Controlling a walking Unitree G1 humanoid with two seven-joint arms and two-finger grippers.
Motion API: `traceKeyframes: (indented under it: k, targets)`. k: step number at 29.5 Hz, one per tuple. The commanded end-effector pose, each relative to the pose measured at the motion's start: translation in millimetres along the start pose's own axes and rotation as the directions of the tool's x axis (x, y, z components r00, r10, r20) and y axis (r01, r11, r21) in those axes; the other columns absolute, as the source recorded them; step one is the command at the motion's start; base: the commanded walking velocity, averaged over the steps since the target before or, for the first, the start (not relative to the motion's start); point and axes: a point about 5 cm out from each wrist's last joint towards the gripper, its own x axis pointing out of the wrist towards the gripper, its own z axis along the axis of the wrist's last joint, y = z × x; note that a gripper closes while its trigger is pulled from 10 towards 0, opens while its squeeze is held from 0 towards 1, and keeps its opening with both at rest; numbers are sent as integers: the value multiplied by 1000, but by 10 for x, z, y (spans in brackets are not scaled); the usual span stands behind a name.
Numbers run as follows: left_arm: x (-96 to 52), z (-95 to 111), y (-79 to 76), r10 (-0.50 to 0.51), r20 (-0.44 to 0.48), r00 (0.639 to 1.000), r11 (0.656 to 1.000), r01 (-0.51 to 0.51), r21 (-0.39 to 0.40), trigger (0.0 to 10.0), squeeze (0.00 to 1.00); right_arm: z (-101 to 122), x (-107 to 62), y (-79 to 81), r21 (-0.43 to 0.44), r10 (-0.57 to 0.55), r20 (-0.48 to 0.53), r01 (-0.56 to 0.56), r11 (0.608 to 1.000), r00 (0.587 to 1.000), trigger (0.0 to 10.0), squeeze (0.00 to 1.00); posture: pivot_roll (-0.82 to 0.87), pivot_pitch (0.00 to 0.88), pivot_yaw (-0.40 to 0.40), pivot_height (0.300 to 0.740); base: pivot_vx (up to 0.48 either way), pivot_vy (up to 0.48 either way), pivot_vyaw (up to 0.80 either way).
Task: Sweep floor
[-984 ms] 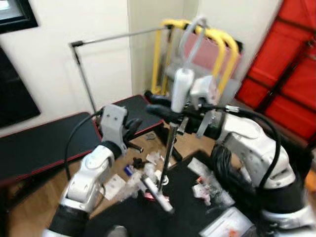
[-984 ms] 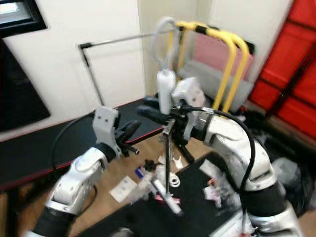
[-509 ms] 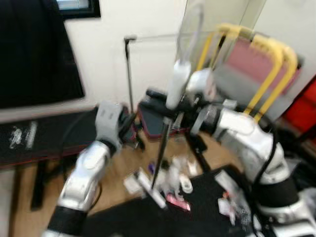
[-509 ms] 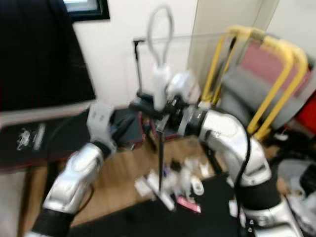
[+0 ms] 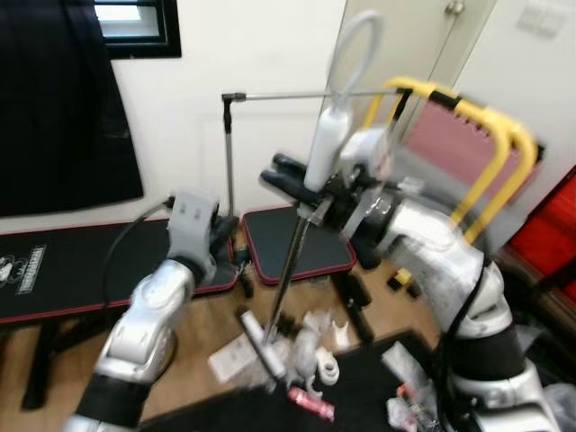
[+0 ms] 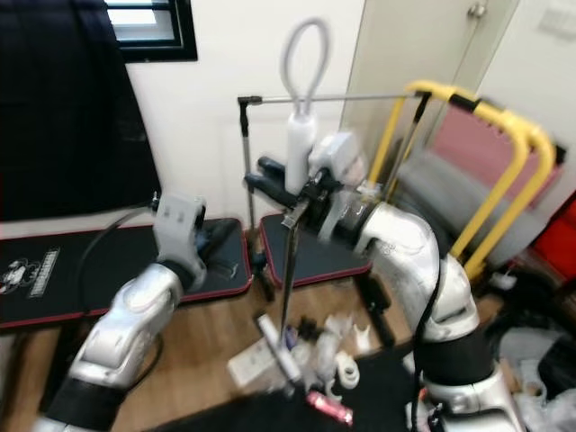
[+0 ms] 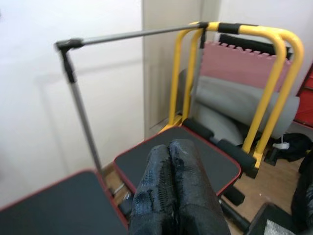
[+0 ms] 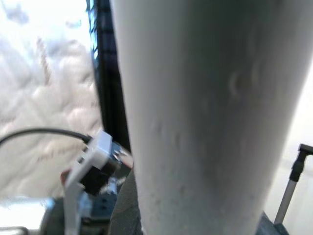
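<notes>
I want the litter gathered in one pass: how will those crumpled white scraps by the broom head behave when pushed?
Probably very light: the crumpled white scraps look like thin paper or wrap, so they may skid ahead. The loose pile seems apt to scatter sideways rather than move as one. The broom, held high by the right end effector, has a narrow head, so some may slip around it.

The right gripper (image 5: pixel 290 178) clamps around the broom handle (image 5: pixel 326 148) at frame centre, while the left gripper (image 7: pixel 173 188), fingers pressed together, hovers raised at centre left.
</notes>
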Motion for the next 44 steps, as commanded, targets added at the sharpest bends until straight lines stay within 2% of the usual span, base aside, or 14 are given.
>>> traceKeyframes:
  k: [1, 9, 14, 17, 22, 29, 35, 39, 44]
  targets:
    - [29, -11, -97, -40, 0, 999, 999, 40, 6, 10000, 0, 72, -24, -41, -32, -34, 32, 35, 999, 999, 10000, 0, -115, 35, -133, 740, 292, 0, 0]
    - [29, -28, -107, -44, -5, 999, 999, 44, 5, 10000, 0, 56, 68, -59, -13, -91, 70, 92, 996, 993, 10000, 0, -118, 38, -130, 740, 292, 0, 0]
    - [29, -31, -118, -46, -6, 999, 999, 46, 6, 10000, 0, -2, 294, 16, 12, -118, 97, 118, 993, 988, 10000, 0, -107, 43, -135, 740, 277, 0, 0]
    - [26, -32, -119, -42, -6, 999, 999, 42, 6, 10000, 0, -28, 337, 43, 48, -95, 87, 91, 995, 992, 10000, 0, -104, 48, -139, 740, 268, 0, 0]
    - [19, -35, -122, -39, -8, 999, 999, 39, 5, 10000, 0, -33, 349, 42, 56, -85, 82, 81, 995, 993, 10000, 0, -105, 51, -141, 740, 267, 0, 640]
    - [10, -38, -128, -39, -10, 999, 999, 39, 2, 10000, 0, -43, 363, -29, 72, -152, 84, 146, 987, 985, 10000, 0, -107, 59, -144, 740, 254, 0, 800]
    - [-6, -66, -138, -29, -30, 999, 1000, 29, -7, 10000, 0, -174, 386, 12, 95, -171, 48, 166, 982, 984, 10000, 0, -97, 63, -151, 740, 0, 0, 448]
    - [-29, -66, -156, -36, -35, 999, 999, 36, 0, 10000, 0, -253, 372, -85, 79, -267, 26, 264, 961, 963, 10000, 0, -91, 69, -155, 740, 0, 0, 0]
    - [-112, -31, -196, -50, -31, 998, 998, 52, 45, 10000, 0, -292, 346, -246, 91, -397, 39, 392, 915, 917, 10000, 0, -67, 113, -162, 740, 0, 0, 0]
